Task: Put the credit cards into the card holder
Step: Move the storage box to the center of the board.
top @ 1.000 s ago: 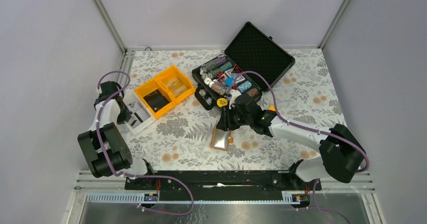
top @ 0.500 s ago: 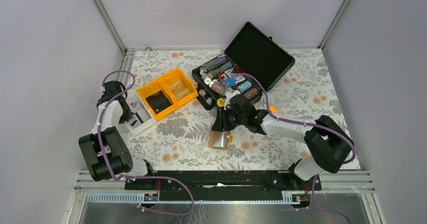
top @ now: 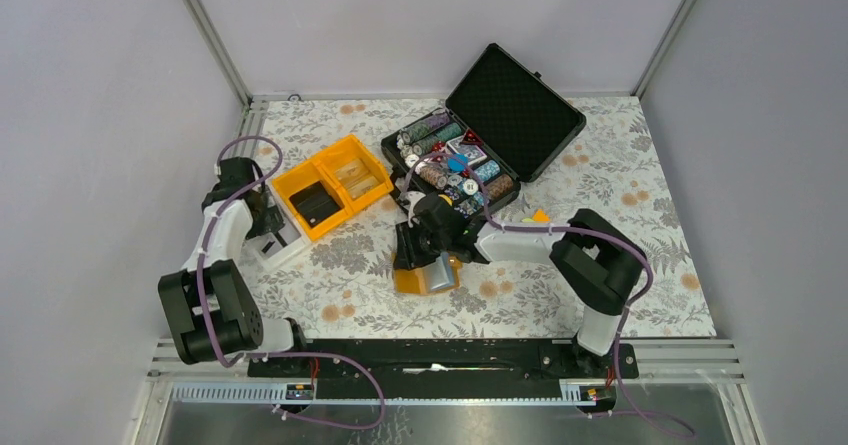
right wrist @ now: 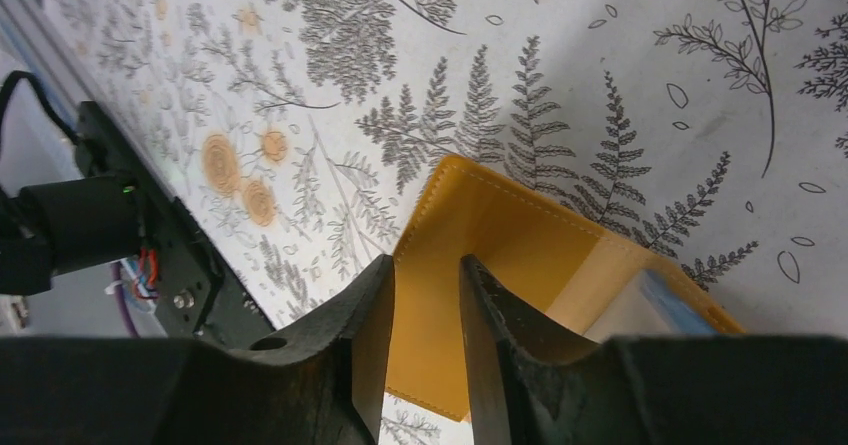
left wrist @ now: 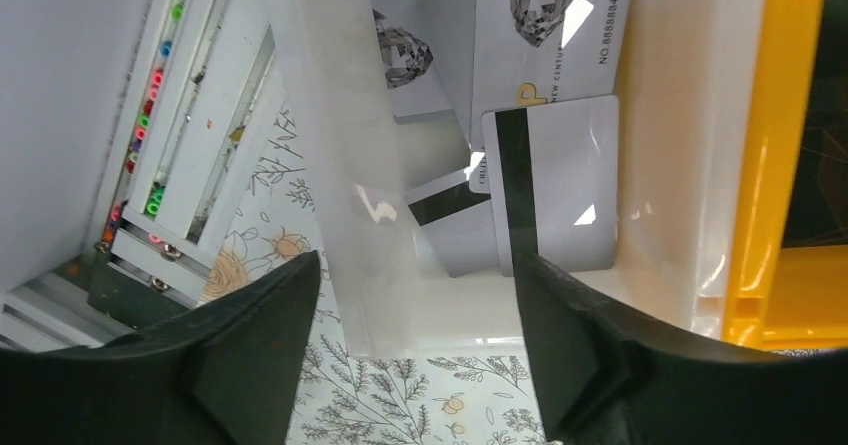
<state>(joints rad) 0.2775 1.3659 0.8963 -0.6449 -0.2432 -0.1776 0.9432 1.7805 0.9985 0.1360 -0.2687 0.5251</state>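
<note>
Several credit cards [left wrist: 555, 180] lie overlapping in a clear tray [left wrist: 345, 165]; some show diamond prints, others black stripes. My left gripper [left wrist: 418, 265] hangs open over the tray's near end with nothing between its fingers. From above it sits at the table's left side [top: 264, 227]. The orange card holder [top: 415, 283] lies mid-table, with a pale inner pocket [right wrist: 650, 310] showing beside its orange flap [right wrist: 520, 235]. My right gripper [right wrist: 425, 265] points at that flap. Its jaws stand a narrow gap apart, with orange visible through the gap and nothing seen pinched. In the top view it is just above the holder [top: 418, 253].
An orange compartment bin [top: 330, 180] stands right of the tray, its wall close to my left fingers [left wrist: 775, 165]. An open black case [top: 515, 100] filled with poker chips [top: 440, 150] is behind the holder. A metal rail [left wrist: 190, 115] runs along the table's left edge.
My left jaws have opened and that arm has shifted a little toward the tray. My right gripper has moved left, and the card holder has stayed about where it was, its flap now opened out to the left, and now shows more orange.
</note>
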